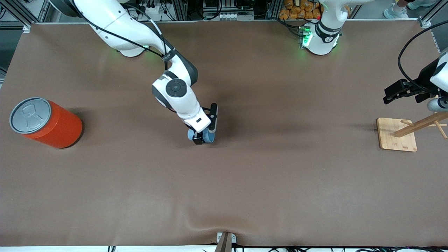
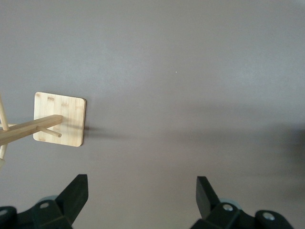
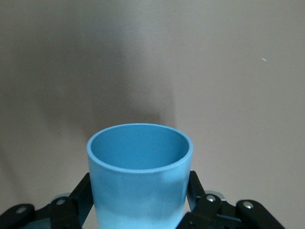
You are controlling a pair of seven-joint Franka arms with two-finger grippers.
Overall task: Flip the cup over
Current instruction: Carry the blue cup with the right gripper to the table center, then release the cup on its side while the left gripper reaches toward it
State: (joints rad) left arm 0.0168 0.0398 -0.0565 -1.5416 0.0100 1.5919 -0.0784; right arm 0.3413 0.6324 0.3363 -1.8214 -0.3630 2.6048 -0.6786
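Observation:
The cup [image 1: 210,137] is small and light blue, near the middle of the table. My right gripper [image 1: 201,137] is shut on it, with a finger on each side of its wall. In the right wrist view the cup [image 3: 139,183] fills the space between the black fingers [image 3: 80,198], and its open mouth with the darker blue inside shows. I cannot tell whether it rests on the table or hangs just above it. My left gripper [image 1: 389,95] is open and empty in the air at the left arm's end of the table; its wrist view [image 2: 141,183] shows the fingers wide apart.
A large orange can [image 1: 52,124] with a grey pull-tab lid stands at the right arm's end of the table. A wooden peg stand [image 1: 397,139] stands at the left arm's end, below the left gripper, and also shows in the left wrist view [image 2: 59,119].

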